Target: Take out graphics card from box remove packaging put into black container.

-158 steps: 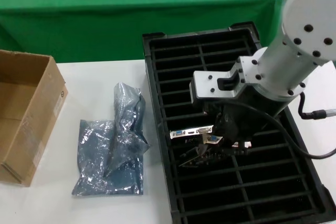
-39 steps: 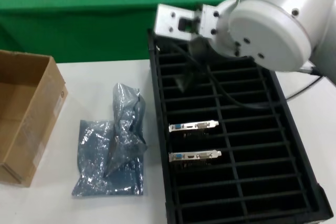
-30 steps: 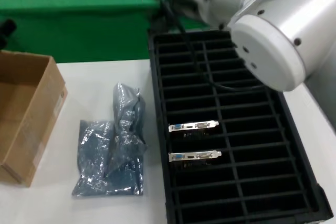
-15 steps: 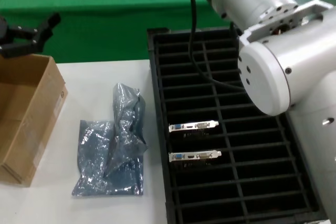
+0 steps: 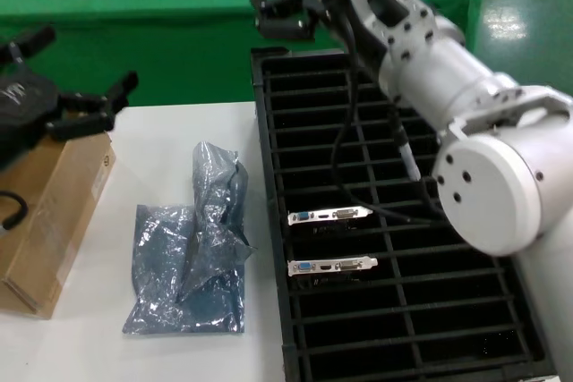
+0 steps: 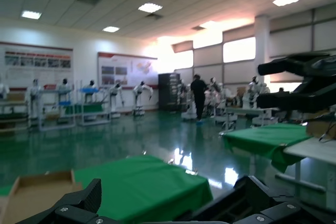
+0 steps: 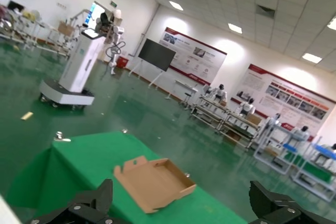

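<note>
nearest to the robot, the packaging (image 5: pixel 190 252) lay crumpled and empty on the white worktop (image 5: pixel 170 136), just beside the left wall of the black container (image 5: pixel 488 261). inside that container two cards already stood in the left column with an empty slot between them — one graphics card (image 5: pixel 330 216) and, two slots nearer, a second card (image 5: pixel 332 266) — each with its silvery bracket running across the slot, long axis left to right.

farther out on the left, the box (image 5: pixel 43 203) sat at the edge of the worktop with its open top partly covered by the left hand (image 5: pixel 82 106), which hung right over the box's far rim, fingers spread wide and holding nothing. what was inside the box could not be seen from the head view.

farther still, the right hand (image 5: pixel 279 13) was raised above the far end of the container, over the green cloth, fingers apart and empty. its wrist view looked out across the hall, with a flat cardboard tray (image 7: pixel 154 183) on the green table.

so the next pick appeared to turn on the box: it lay directly beneath the left hand and well apart from the right one, across the container — the left arm was clearly the nearer, and a straight reach down seemed to be what it called for.
</note>
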You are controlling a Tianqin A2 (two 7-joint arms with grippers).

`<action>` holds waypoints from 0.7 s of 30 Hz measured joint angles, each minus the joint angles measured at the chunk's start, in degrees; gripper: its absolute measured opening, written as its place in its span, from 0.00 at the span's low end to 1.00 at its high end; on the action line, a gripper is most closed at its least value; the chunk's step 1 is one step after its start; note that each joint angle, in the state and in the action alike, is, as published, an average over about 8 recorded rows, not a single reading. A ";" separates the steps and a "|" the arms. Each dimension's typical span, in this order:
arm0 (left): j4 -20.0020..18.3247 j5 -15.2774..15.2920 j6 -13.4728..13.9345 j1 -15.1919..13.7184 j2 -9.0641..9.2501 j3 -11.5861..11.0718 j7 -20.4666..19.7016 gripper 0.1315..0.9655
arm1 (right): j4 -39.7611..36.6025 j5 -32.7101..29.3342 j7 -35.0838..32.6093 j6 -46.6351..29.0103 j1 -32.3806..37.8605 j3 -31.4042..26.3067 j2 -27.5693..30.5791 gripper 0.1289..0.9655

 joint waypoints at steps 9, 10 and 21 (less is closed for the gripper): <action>-5.39 3.31 -7.95 5.79 2.61 0.22 -1.88 1.00 | 0.53 11.48 -7.91 4.39 -6.93 2.71 2.01 0.96; -6.00 3.68 -8.84 6.45 2.90 0.24 -2.10 1.00 | 0.59 12.78 -8.80 4.89 -7.70 3.01 2.23 0.96; -12.51 7.68 -18.51 13.48 6.05 0.51 -4.41 1.00 | 1.23 26.87 -18.50 10.28 -16.07 6.29 4.66 1.00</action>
